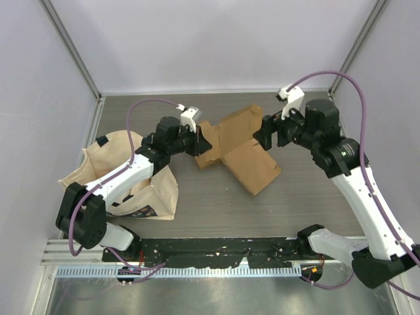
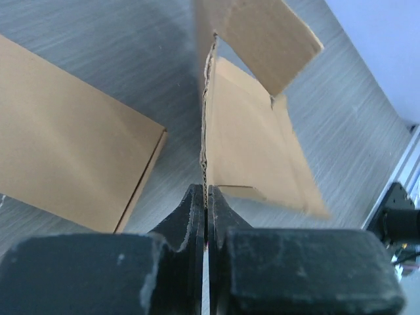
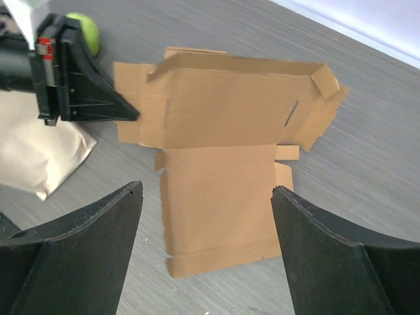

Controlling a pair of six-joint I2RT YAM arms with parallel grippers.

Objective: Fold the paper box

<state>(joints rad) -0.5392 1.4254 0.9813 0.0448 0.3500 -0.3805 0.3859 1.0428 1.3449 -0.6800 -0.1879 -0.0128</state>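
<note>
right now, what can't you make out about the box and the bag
- Top view: what the bag holds; the left arm crosses over it.
- Right wrist: what the green thing is, mostly behind the left gripper.
- Left wrist: the box flap's top, cut off by the upper edge.

The bench (image 1: 216,216) lies bare between the paper box (image 1: 246,164) and the black rail (image 1: 216,248) at the near edge, and also behind the box toward the back wall (image 1: 210,46), so there is passage on both sides. On the left, the cloth bag (image 1: 157,190) stands against the left arm (image 1: 125,174) and blocks that side. The left end effector (image 1: 199,142), clamped on the box's left edge, bars that edge; the right end effector (image 1: 260,136), jaws wide, crowds its right side
</note>
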